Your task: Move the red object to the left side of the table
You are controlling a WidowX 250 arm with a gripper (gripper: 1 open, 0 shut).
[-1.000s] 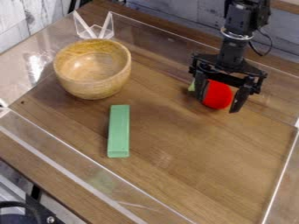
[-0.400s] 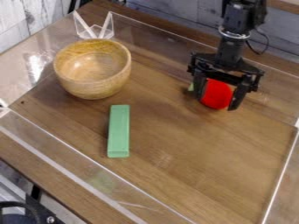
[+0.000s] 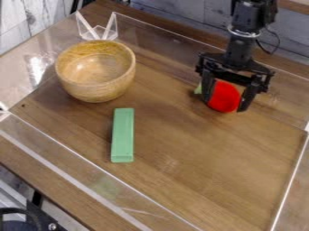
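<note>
Red obj (image 3: 222, 97) sits on the brown wood-grain surface (image 3: 163, 140), toward the far R side of the pic, w/ its small green tip at upper L. The black fingers (image 3: 227, 90) are wide apart, 1 reaching to either side of the red obj, so it lies btwn them; can't tell if either touches it. Arm comes down from the top, over the obj. 1 wooden bowl (image 3: 96, 73) is upper L, well apart from the fingers; 1 green block (image 3: 123, 135) lies flat, lower than the bowl in view.
</note>
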